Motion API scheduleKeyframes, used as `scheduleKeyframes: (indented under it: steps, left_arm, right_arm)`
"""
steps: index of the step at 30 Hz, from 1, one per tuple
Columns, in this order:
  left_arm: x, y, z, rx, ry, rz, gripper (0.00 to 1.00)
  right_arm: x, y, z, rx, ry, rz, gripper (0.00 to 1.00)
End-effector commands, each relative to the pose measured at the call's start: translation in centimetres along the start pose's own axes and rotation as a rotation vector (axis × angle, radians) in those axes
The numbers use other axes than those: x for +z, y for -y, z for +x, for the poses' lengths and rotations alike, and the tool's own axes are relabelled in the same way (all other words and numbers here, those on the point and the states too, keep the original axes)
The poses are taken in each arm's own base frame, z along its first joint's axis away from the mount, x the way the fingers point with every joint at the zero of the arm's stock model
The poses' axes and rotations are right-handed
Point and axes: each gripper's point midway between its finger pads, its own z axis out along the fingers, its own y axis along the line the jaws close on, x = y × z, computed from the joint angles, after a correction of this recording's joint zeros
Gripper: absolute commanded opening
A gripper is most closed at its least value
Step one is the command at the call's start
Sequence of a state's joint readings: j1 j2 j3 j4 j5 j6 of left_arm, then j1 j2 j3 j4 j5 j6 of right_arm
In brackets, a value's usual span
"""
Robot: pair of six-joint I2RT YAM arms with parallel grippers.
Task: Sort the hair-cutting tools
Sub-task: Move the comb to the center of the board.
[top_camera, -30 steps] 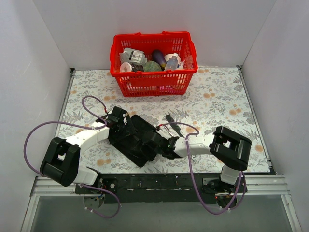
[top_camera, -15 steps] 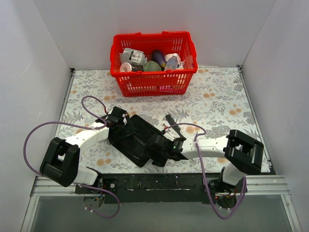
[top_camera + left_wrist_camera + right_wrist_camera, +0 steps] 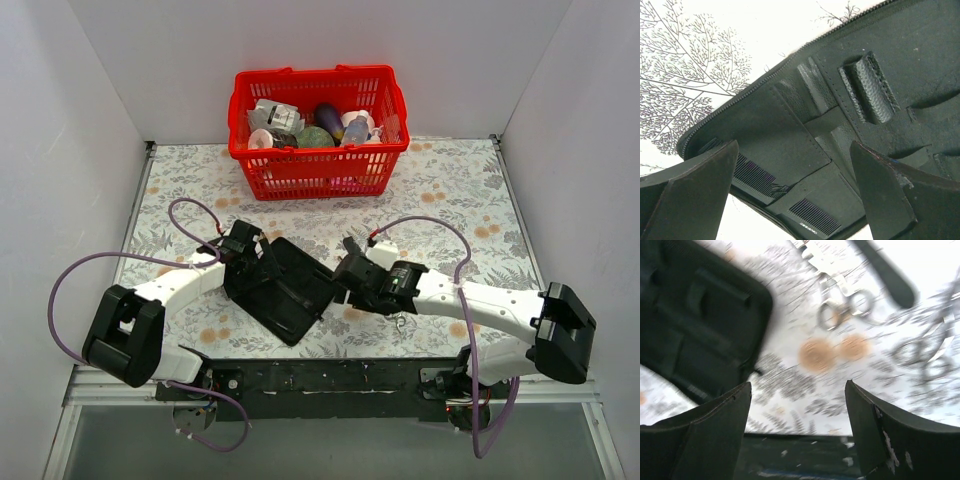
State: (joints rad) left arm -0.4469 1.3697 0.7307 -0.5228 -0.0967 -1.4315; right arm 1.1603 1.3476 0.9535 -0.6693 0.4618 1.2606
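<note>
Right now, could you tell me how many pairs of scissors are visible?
2. Both lie on the table in the right wrist view: one pair at top centre, another pair at the right edge. Others may be hidden.

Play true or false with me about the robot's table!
1. The basket is red. True.
2. The right gripper holds scissors. False: it is open and empty, and the scissors lie on the table.
3. The case is zipped shut. False: it lies open.
4. The left gripper is open above the case. True.
</note>
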Motion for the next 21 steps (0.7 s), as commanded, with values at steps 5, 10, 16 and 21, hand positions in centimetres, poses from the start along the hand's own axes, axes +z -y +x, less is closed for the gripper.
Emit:
scheduleKeyframes:
  steps: [5, 10, 16, 21]
  left_arm:
    - [-3.0, 2.9, -1.8, 0.033, 0.009, 0.092, 0.96]
    - [-4.8, 4.2, -3.3, 0.040, 0.036, 0.130, 0.97]
    - [-6.5, 5.3, -4.2, 0.030, 0.062, 0.174, 0.97]
    - [-6.5, 4.9, -4.0, 0.027, 0.063, 0.162, 0.98]
  right_arm:
    - [1.7, 8.1, -6.2, -0.154, 0.085, 0.195, 0.82]
    - [4.0, 9.0, -9.4, -0.163, 0.080, 0.175, 0.79]
    - [6.9, 7.7, -10.2, -0.253, 0.016, 0.190, 0.74]
    - [8.8, 6.4, -10.1, -0.277, -0.019, 0.155, 0.72]
